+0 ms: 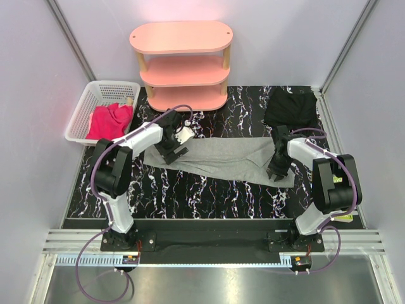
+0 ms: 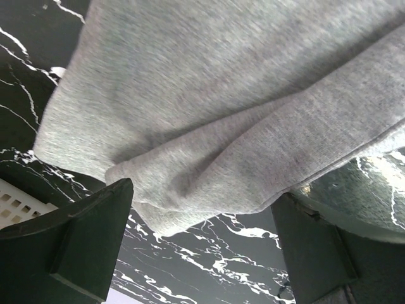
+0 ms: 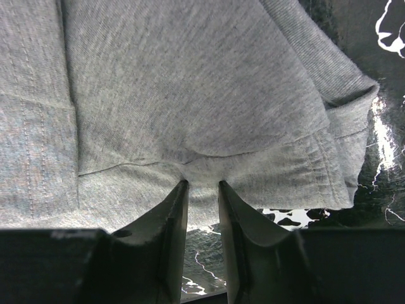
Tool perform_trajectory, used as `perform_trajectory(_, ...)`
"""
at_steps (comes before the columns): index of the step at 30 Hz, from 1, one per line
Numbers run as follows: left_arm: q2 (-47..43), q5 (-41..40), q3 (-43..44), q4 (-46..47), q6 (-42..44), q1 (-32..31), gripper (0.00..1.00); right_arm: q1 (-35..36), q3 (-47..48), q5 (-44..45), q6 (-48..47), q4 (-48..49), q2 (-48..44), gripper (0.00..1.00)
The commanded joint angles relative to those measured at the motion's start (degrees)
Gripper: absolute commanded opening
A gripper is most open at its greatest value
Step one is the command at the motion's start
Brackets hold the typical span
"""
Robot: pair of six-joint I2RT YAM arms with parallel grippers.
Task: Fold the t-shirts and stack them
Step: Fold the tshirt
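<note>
While your right jaws sit part open over the hem of the mid-grey cloth t-shirt (image 3: 190,95), plain only at that wrist, left jaws wide open, black cloth bundle (image 1: 291,107) just beyond, overhead only.

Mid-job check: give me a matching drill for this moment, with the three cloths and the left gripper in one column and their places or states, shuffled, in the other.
Things:
1. grey t-shirt
2. magenta cloth
3. black cloth
4. left gripper

Places or states:
A. in the white basket
B. at the far right corner of the table
C. laid out across the middle of the table
D. fingers wide apart at the edge of the grey t-shirt

Pairs: 1-C, 2-A, 3-B, 4-D
</note>
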Motion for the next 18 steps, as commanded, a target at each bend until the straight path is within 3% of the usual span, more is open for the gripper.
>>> perform_trajectory(1,0.8,-1.2,2.6,0.8,0.5,0.6,0.9,0.3,-1.2,-0.9,-0.6,1.3,-0.2,0.33)
perform_trajectory(14,1.2,-4.7,4.5,1.6,3.1,1.5,0.82,0.2,-2.6,-0.9,-0.6,2.1,-1.4,0.28)
perform_trajectory(17,1.7,-4.0,4.6,1.6,3.4,1.5,0.55,0.3,-2.4,-1.1,-0.5,2.1,-1.7,0.27)
perform_trajectory(18,1.8,-3.7,4.7,1.6,3.3,1.5,0.35,0.2,-2.3,-1.1,-0.5,2.1,-2.0,0.27)
